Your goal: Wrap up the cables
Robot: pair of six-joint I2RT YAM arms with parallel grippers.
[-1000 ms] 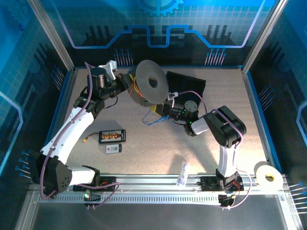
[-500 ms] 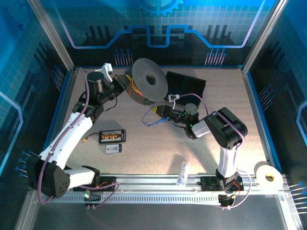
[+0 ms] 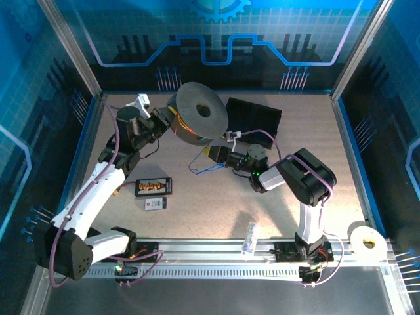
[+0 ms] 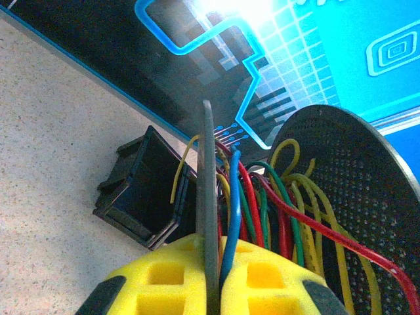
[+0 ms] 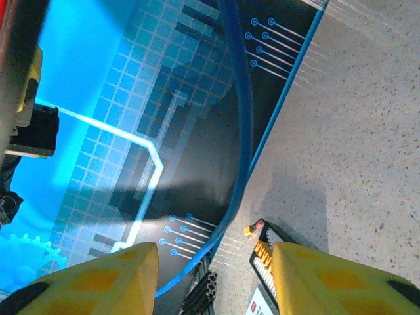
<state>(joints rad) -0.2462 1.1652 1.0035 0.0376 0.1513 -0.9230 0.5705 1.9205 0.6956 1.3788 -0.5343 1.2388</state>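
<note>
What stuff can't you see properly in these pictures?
Top view: how the cables are wound; the spool's upper disc covers them.
Right wrist view: where the blue cable ends; the top edge and the right pincer's pad cut it off.
Left wrist view: whether the left pincer pinches a cable alongside the disc; its pads hide that.
Top view: the small board's markings, too small.

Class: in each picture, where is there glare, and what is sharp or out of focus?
Left wrist: glare whites out the back wall at the top; the cables are sharp, while the yellow fingers clamping the spool flange are soft. Right wrist: the blue cable near the lens is blurred, the table fairly crisp. Top external: evenly lit and sharp, spool included.
</note>
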